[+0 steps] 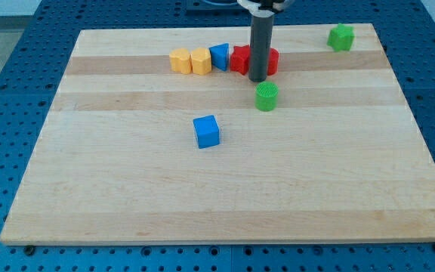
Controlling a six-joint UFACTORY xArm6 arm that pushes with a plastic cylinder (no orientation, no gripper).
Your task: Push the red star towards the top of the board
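The red star (240, 59) lies near the view's top of the wooden board (127, 196), in a row of blocks. Another red block (272, 60) sits just to its right, partly hidden by the rod, so its shape is unclear. My tip (258, 78) stands at the bottom edge of the two red blocks, between them. A blue block (219, 56) touches the red star's left side. Two yellow blocks (180, 60) (201, 61) continue the row leftward. A green cylinder (266, 97) stands just below and right of my tip.
A blue cube (207, 131) sits alone near the board's middle. A green block (340, 37) sits at the board's top right corner. A blue perforated table (6, 113) surrounds the board.
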